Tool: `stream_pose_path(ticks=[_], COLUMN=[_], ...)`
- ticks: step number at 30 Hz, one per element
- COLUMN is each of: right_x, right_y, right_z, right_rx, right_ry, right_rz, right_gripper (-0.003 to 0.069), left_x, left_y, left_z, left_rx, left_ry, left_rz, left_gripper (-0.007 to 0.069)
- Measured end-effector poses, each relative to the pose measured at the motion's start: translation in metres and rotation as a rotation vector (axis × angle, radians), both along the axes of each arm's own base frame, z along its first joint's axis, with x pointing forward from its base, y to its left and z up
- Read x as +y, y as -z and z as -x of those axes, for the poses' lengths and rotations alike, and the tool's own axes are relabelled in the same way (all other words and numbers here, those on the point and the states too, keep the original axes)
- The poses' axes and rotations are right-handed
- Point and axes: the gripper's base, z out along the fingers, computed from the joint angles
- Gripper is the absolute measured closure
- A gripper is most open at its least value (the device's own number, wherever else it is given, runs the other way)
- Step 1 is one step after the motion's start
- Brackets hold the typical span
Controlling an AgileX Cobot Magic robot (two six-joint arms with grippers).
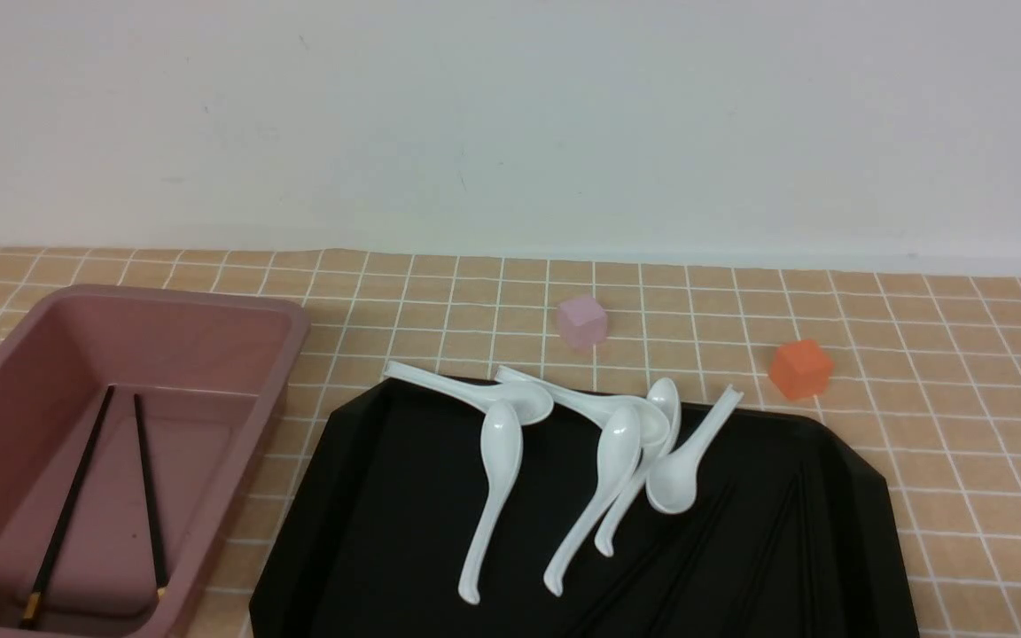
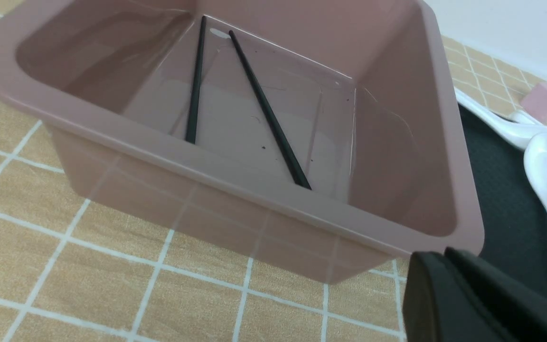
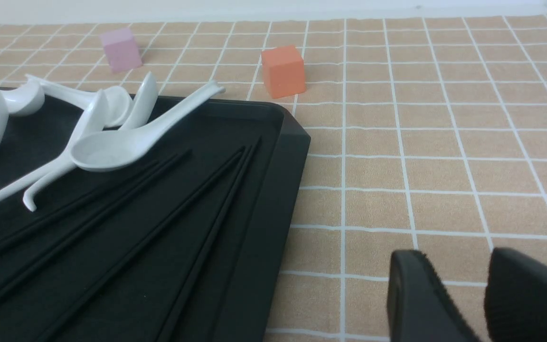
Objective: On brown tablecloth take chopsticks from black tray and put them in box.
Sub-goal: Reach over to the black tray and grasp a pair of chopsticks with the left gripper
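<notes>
Brown tablecloth (image 1: 918,443) covered the bench. Box (image 1: 236,425) sat at the left edge, toward the near side. Two chopsticks (image 1: 70,505) lay flat on its floor, close together at the far end and splayed toward the near end, gold tips nearest. Black tray (image 1: 404,514) lay along the near edge, centre to right. More chopsticks (image 3: 178,211) lay fanned out on its right half, hard to count, black on black. Several white spoons (image 1: 497,461) were piled across its far part. Pink cube (image 1: 583,322) and orange cube (image 1: 800,368) stood on the cloth beyond the tray, well apart.

Left gripper (image 2: 444,254) was just outside a box corner, fingers pressed together, nothing between them. Right gripper (image 3: 458,259) was over bare cloth right of the tray, fingers spread a little, empty.
</notes>
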Motion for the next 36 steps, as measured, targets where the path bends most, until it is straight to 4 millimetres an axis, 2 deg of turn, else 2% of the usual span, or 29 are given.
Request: stream_pose_path(ticks=[21,26,28,31,32,36], right_x=[0.0,0.0,0.0,0.0,0.0,0.0], right_y=[0.0,0.0,0.0,0.0,0.0,0.0], right_z=[0.0,0.0,0.0,0.0,0.0,0.0], right_rx=[0.0,0.0,0.0,0.0,0.0,0.0], right_ry=[0.0,0.0,0.0,0.0,0.0,0.0], right_rz=[0.0,0.0,0.0,0.0,0.0,0.0], right_gripper=[0.0419,0.0419,0.0419,0.0419,0.0419,0.0419], left_x=[-0.001,-0.006,-0.011,-0.015,-0.015,-0.012], left_y=[-0.002,-0.007,-0.01,-0.013,-0.014,-0.02], left_z=[-0.001,-0.001,-0.001,-0.001,-0.001,-0.002], left_rx=[-0.021,-0.038,-0.007,0.033,0.039,-0.031], left_ry=[-0.003,-0.035,-0.068,-0.093,-0.097,-0.108], left_rz=[0.03,0.349,0.708,0.985,1.053,1.135], left_gripper=[0.0569,0.0564,0.0559,0.0554,0.0553,0.0553])
